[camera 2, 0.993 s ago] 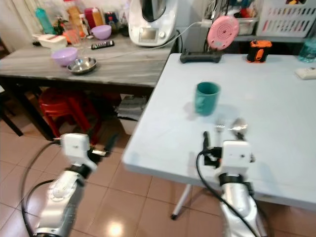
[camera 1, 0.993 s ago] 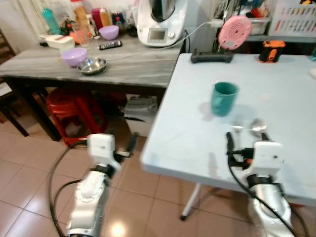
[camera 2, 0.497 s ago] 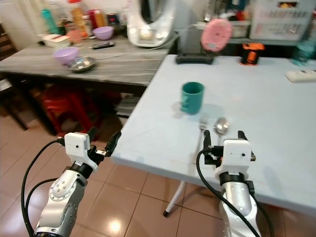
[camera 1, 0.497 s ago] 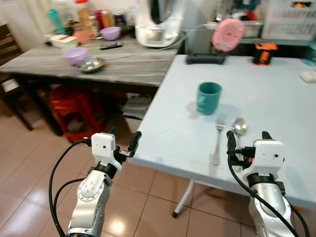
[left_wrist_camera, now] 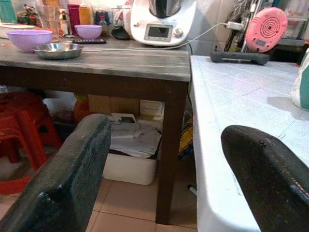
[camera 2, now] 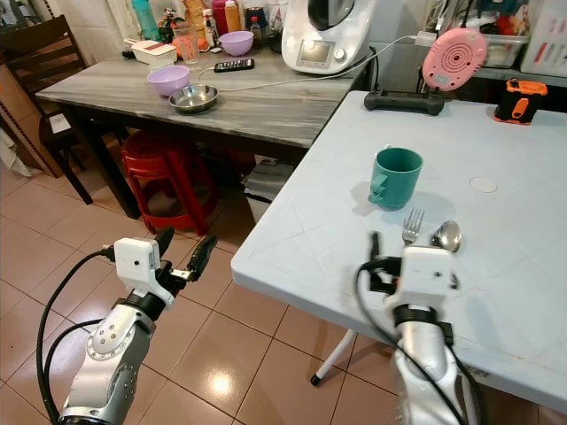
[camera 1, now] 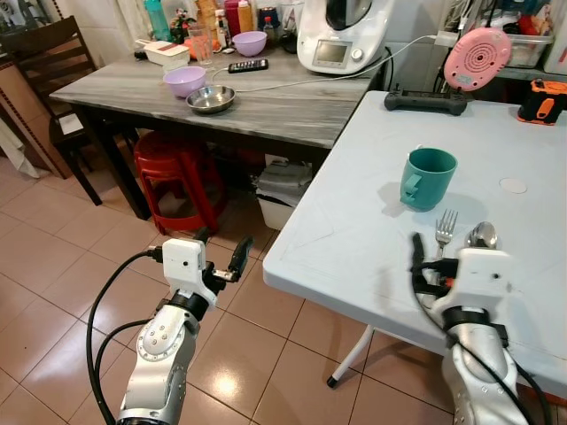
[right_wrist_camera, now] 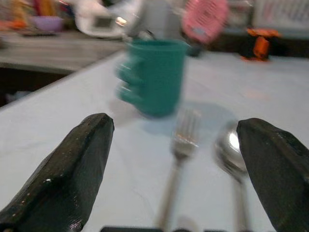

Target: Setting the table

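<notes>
A teal mug (camera 1: pixel 427 177) stands upright on the white table (camera 1: pixel 354 239). Just in front of the mug, a fork (camera 1: pixel 445 226) and a spoon (camera 1: pixel 482 235) lie side by side. My right gripper (camera 1: pixel 447 252) hovers open low over the table's front edge, and the handles of the fork (right_wrist_camera: pixel 179 145) and spoon (right_wrist_camera: pixel 231 150) lie between its fingers (right_wrist_camera: pixel 72 169). It holds nothing. My left gripper (camera 1: pixel 221 245) is open and empty over the floor, left of the table's corner (left_wrist_camera: pixel 212 193).
A grey wooden side table (camera 1: pixel 266 102) on the left carries purple bowls (camera 1: pixel 184 81), a steel bowl (camera 1: pixel 211 98), a remote and a white appliance (camera 1: pixel 341 35). Red stools (camera 1: pixel 173 164) stand beneath it. A dark chair (camera 1: pixel 44 66) is at far left. A pink disc (camera 1: pixel 478 57) sits at the white table's back.
The whole view has shifted with the head. My left gripper has moved a little over the floor. My right gripper stays open in front of the fork and spoon.
</notes>
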### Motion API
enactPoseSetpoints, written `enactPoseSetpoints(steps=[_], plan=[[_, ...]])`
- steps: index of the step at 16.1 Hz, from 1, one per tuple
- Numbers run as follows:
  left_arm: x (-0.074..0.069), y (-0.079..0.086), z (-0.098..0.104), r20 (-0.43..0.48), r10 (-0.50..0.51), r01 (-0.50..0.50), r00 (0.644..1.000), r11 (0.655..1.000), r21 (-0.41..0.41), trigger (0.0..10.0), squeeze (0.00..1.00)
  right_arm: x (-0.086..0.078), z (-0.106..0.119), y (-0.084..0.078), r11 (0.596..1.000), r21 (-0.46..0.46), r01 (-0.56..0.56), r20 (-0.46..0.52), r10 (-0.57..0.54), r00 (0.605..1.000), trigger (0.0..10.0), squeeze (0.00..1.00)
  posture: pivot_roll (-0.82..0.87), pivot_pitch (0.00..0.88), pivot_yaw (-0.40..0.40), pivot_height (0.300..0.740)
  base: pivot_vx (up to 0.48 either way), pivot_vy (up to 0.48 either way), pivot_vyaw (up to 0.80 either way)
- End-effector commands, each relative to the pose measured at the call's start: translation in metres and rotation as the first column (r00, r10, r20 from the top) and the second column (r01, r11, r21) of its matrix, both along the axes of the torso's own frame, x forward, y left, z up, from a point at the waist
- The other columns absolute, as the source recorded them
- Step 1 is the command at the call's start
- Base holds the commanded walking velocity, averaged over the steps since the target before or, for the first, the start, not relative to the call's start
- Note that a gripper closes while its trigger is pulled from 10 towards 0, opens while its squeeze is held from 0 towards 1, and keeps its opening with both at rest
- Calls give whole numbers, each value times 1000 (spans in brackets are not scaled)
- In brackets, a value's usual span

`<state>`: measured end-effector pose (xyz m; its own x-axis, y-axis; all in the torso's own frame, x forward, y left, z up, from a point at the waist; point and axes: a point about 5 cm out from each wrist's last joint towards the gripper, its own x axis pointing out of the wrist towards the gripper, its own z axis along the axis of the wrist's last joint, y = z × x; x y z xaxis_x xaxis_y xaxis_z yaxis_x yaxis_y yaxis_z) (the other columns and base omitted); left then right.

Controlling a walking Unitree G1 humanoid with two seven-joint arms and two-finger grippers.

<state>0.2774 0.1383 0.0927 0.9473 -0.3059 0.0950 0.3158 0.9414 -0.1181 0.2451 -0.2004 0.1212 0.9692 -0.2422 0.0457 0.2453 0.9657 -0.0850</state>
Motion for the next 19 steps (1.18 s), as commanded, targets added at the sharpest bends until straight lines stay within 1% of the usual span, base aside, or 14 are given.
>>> enactPoseSetpoints(steps=[1, 3, 6, 7, 8, 10, 12, 14, 16, 17, 18, 19], plan=[[0, 1, 0, -6, -23, 23, 1000, 1000, 3, 10000, 0, 1, -5, -5, 998, 40, 45, -36, -44, 998, 10000, 0, -161, 0, 94, 740, 0, 0, 0], [0, -3, 0, -9, -83, 83, 997, 996, 22, 10000, 0, 6, -7, -7, 997, 59, 57, -65, -53, 997, 10000, 0, -160, 0, 93, 740, 0, 0, 0], [1, -4, -2, -35, -154, 155, 988, 987, 32, 10000, 0, 22, -6, -6, 997, 59, 58, -98, -53, 994, 10000, 0, -158, 6, 91, 740, 0, 0, 0], [-1, -6, -5, -51, -214, 216, 976, 976, 41, 10000, 0, 31, -4, -3, 997, 57, 59, -112, -52, 992, 10000, 0, -157, 10, 90, 740, 0, 0, 0], [-3, -8, -5, -52, -247, 250, 968, 967, 53, 10000, 0, 36, -4, -2, 997, 50, 53, -138, -45, 989, 10000, 0, -156, 16, 88, 740, 0, 0, 0], [-5, -12, -7, -67, -292, 295, 954, 955, 43, 10000, 0, 41, -7, -4, 995, 64, 80, -172, -68, 983, 10000, 0, -155, 22, 88, 740, 0, 0, 0], [-9, -15, -8, -73, -329, 333, 942, 942, 53, 10000, 0, 49, -11, -7, 995, 68, 78, -220, -61, 974, 10000, 0, -155, 27, 95, 740, 0, 0, 0], [-9, -17, -8, -75, -339, 343, 938, 938, 46, 10000, 0, 56, -11, -6, 996, 70, 58, -243, -40, 969, 10000, 0, -156, 31, 95, 740, 0, 0, 0], [-9, -18, -8, -75, -348, 352, 934, 935, 38, 10000, 0, 58, -13, -3, 996, 79, 47, -257, -25, 966, 10000, 0, -154, 29, 93, 740, 0, 0, 0], [-9, -19, -8, -76, -359, 362, 930, 932, 27, 10000, 0, 58, -15, -1, 996, 84, 35, -265, -12, 964, 7020, 0, -154, 28, 93, 740, 0, 0, 0], [-9, -20, -8, -76, -374, 376, 924, 926, 19, 10000, 0, 60, -17, 2, 996, 84, 14, -278, 10, 961, 7176, 0, -155, 27, 93, 740, 0, 0, 0], [-10, -21, -8, -77, -387, 390, 919, 921, 19, 10000, 0, 62, -17, 5, 997, 84, -2, -280, 26, 960, 10000, 0, -155, 27, 93, 740, 0, 0, 0]])
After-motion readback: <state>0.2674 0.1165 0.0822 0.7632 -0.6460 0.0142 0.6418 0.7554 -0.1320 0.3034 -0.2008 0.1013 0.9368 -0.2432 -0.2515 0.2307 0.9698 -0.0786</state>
